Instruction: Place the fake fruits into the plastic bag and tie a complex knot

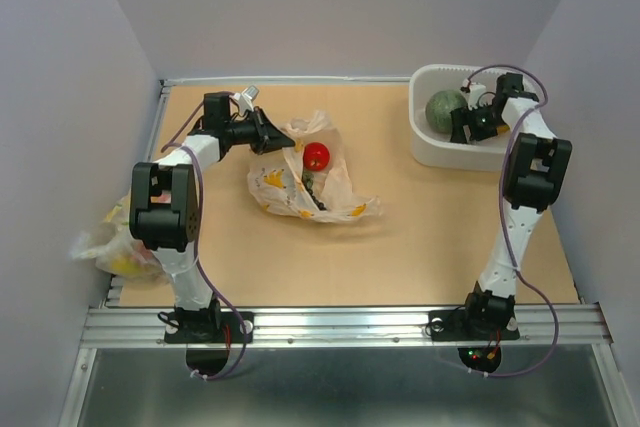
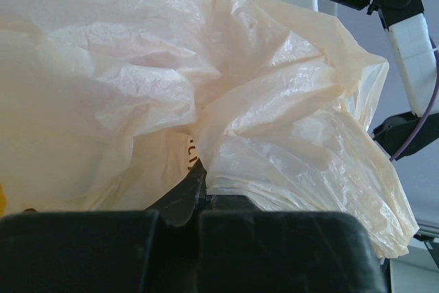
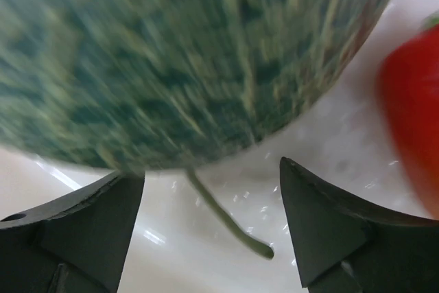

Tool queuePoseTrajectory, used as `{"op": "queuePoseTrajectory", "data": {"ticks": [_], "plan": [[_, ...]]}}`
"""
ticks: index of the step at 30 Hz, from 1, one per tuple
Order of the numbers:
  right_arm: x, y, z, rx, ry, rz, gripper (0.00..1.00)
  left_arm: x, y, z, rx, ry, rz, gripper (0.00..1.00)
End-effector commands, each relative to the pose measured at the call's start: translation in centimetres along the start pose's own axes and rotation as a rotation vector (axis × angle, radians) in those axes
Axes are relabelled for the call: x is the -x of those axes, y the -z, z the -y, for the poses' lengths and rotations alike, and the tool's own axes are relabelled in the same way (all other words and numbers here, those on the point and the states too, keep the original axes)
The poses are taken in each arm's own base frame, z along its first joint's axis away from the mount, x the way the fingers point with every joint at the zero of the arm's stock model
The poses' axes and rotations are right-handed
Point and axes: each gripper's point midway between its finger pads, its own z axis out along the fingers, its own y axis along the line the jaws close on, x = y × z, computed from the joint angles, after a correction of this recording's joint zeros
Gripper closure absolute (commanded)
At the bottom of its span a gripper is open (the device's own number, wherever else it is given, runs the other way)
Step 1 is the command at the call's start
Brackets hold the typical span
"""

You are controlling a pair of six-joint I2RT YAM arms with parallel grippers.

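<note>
Cream-white, crinkly, translucent plastic bag [image 1: 300, 189] lies mid-tabletop [image 1: 450, 237], a red round fruit [image 1: 316, 156] in its mouth. Left fingers [image 1: 270, 135] pinch its rim. The film looks light, limp and slippery; best grip is the bunched handles. Right fingers [image 3: 89, 217] are spread beside the green striped melon [image 1: 443, 110] in the white rigid tub [image 1: 425, 154].

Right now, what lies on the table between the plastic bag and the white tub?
Nothing. In the top view, only bare tan table separates the plastic bag from the white tub.

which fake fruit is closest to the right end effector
The green striped melon in the white tub, just ahead of the open right end effector. A red fruit lies away in the plastic bag.
</note>
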Motion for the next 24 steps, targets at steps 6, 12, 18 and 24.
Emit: {"op": "queuePoseTrajectory", "data": {"ticks": [6, 12, 18, 24], "plan": [[3.2, -3.1, 0.6, -0.119, 0.083, 0.058, 0.24, 2.6, 0.9, 0.8, -0.008, -0.063, 0.042, 1.0], [2.3, -2.8, 1.5, -0.145, 0.111, 0.036, 0.79, 3.0, 1.3, 0.6, 0.0, -0.063, 0.053, 1.0], [4.7, 1.4, 0.9, -0.145, 0.113, 0.131, 0.99, 2.8, 1.3, 0.4, 0.003, -0.062, 0.051, 1.0], [9.1, 7.3, 0.0, -0.154, 0.098, 0.285, 1.0, 2.9, 1.2, 0.4, -0.003, -0.063, 0.044, 1.0]]}}
